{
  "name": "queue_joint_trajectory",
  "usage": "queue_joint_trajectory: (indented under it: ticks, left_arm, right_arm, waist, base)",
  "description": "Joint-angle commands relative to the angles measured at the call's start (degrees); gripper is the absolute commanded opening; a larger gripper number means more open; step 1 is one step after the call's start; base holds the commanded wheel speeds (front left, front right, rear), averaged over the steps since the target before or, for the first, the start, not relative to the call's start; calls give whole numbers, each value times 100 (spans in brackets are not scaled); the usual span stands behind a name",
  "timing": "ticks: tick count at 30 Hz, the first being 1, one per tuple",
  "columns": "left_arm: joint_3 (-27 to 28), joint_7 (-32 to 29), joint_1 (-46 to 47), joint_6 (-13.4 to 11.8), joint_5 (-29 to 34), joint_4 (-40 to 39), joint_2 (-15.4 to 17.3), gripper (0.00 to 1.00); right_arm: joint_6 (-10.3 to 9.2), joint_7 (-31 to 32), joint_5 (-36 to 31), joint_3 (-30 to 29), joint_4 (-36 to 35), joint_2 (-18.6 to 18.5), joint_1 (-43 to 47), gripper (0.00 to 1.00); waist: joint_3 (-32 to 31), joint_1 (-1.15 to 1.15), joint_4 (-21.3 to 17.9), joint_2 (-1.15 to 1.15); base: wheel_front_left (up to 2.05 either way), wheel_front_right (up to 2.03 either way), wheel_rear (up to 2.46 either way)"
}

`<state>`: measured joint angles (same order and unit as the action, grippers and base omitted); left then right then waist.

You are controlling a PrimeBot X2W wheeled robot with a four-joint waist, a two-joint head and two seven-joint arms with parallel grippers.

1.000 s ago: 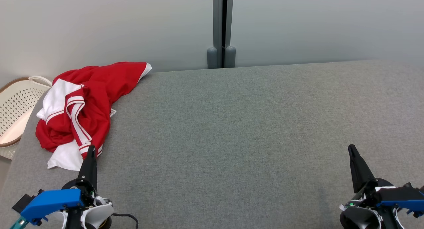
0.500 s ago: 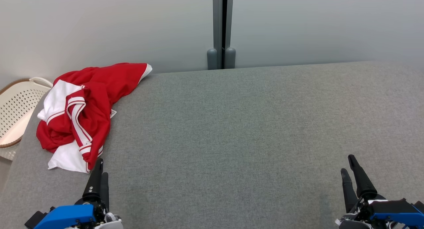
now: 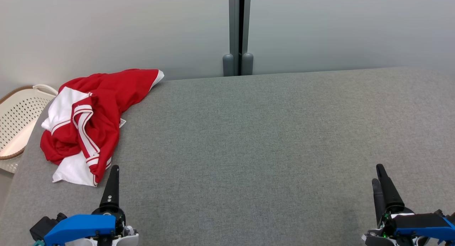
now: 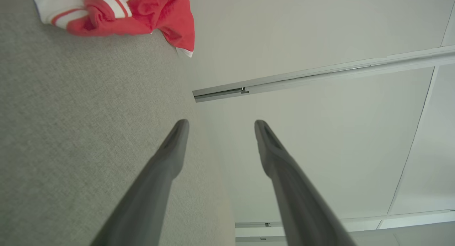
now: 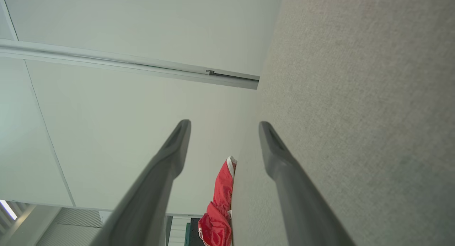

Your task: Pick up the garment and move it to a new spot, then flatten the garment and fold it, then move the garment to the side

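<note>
Right now the garment point(image 3: 89, 118), red with white panels and white striped trim, lies crumpled in a heap on the far left part of the grey fabric table point(image 3: 249, 139). Its top red corner reaches the far edge of the table, and its white lower part points to the near side. A small white label point(image 3: 121, 122) sticks out at its right border. Beyond the left edge of the table stands a white basket point(image 3: 17, 121) with small holes and a brown rim, just beside the garment but lower than the table top. The left gripper point(image 3: 113, 169) is at the near left, its dark fingers pointing to the far side; the tip is near the white hem of the garment, a little to the right of it, and does not touch it. In the left wrist view the two fingers stand wide apart with nothing between them, and the garment shows at the upper left corner, apart from them. The right gripper point(image 3: 376, 173) is at the near right of the table, well apart from the garment. In the right wrist view its fingers are also spread and hold nothing; the garment shows small and distant in the gap between them. Behind the table is a pale wall point(image 3: 106, 29) with a grey post point(image 3: 239, 29) in the middle.
</note>
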<state>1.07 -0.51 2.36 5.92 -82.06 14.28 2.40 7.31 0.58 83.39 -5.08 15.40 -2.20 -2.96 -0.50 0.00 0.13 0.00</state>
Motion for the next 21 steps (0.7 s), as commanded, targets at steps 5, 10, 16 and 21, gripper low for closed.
queue_joint_trajectory:
  ticks: [5,10,16,21]
  left_arm:
    - [-167,158,133,-128,611,-229,40,100]
    - [-314,268,159,-216,1114,-303,42,100]
    - [-434,393,161,-311,1691,-304,43,100]
    - [-512,491,146,-383,2201,-274,45,100]
  right_arm:
    - [12,-163,-624,10,-169,-36,-17,100]
    - [13,-273,-1206,-7,-263,-40,-19,100]
    - [14,-397,-2054,3,-411,-44,8,100]
    - [15,-499,-2737,52,-477,-48,50,100]
  waist:
    - [-9,0,10,0]
    - [-17,0,20,0]
    - [-21,0,34,0]
    - [-24,0,44,0]
  base:
    - [0,0,0]
    - [0,0,0]
    - [0,0,0]
    - [0,0,0]
